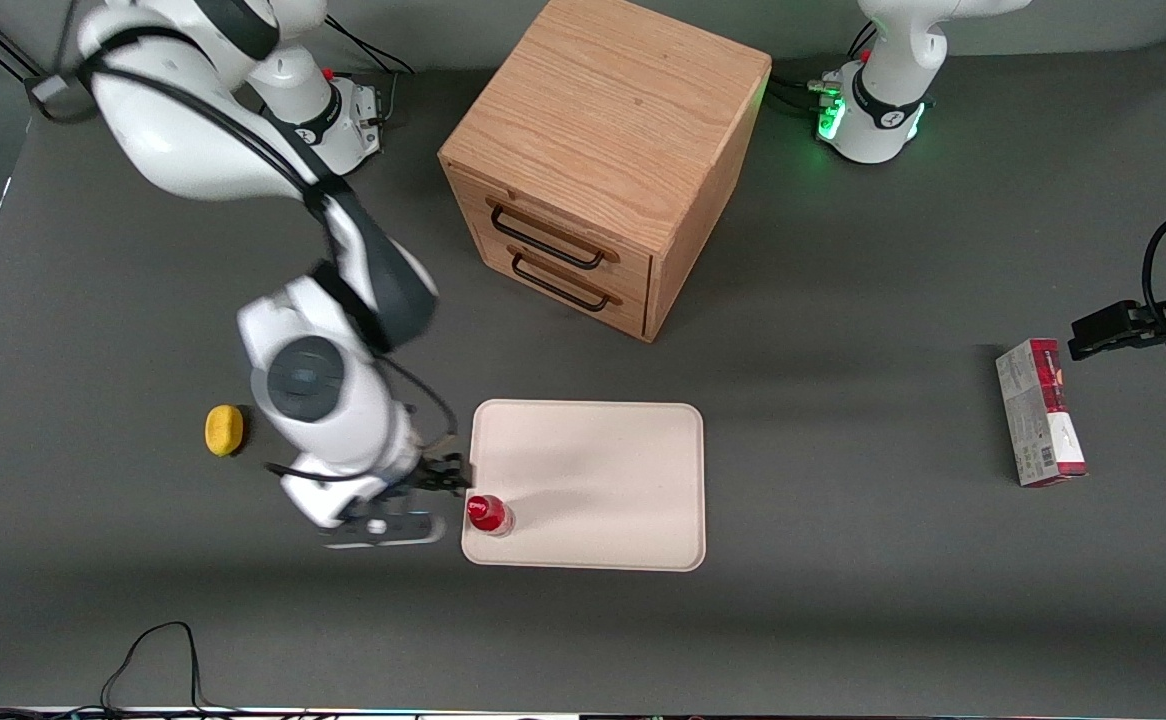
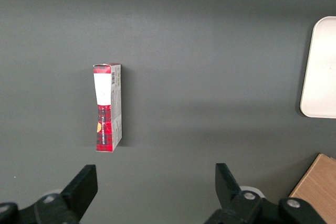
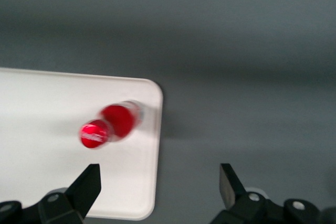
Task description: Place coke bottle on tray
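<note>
The coke bottle [image 1: 489, 515], small and red with a red cap, stands upright on the cream-white tray [image 1: 603, 470], in the tray's corner nearest the front camera at the working arm's end. In the right wrist view the bottle [image 3: 113, 124] stands free on the tray [image 3: 47, 108], close to its rim. My right gripper [image 1: 446, 478] is open and empty, over the tray's edge at the working arm's end. In the right wrist view the gripper [image 3: 157, 192] straddles that tray edge, one finger [image 3: 86, 184] over the tray, the other over the grey table.
A wooden two-drawer cabinet [image 1: 603, 160] stands farther from the front camera than the tray. A yellow round object [image 1: 224, 430] lies toward the working arm's end. A red-and-white carton [image 1: 1040, 412] lies toward the parked arm's end and also shows in the left wrist view [image 2: 107, 107].
</note>
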Available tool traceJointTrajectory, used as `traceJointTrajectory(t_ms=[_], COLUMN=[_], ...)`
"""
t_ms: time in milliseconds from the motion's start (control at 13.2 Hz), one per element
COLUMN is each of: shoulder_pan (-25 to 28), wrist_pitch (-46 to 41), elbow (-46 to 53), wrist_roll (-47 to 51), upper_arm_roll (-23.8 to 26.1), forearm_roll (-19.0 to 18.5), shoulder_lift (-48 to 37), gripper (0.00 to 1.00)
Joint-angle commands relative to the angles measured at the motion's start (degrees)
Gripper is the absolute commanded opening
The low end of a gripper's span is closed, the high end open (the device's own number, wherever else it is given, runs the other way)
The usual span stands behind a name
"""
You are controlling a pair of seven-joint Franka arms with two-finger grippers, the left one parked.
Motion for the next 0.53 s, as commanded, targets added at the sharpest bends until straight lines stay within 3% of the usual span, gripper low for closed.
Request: traceJointTrajectory(t_ms=[0, 228, 456], shoulder_pan=[-3.90, -4.62, -5.41], wrist_pitch=[-0.94, -1.13, -3.66], elbow=[-18.17, -33.03, -39.92], wrist_roll=[-7.61, -15.44, -17.75], upper_arm_roll=[-5.60, -13.85, -19.22], forearm_roll=[9.16, 13.65, 16.74], shoulder_lift=[-17.95, -33.07, -42.85], gripper=[1.00, 1.00, 1.00])
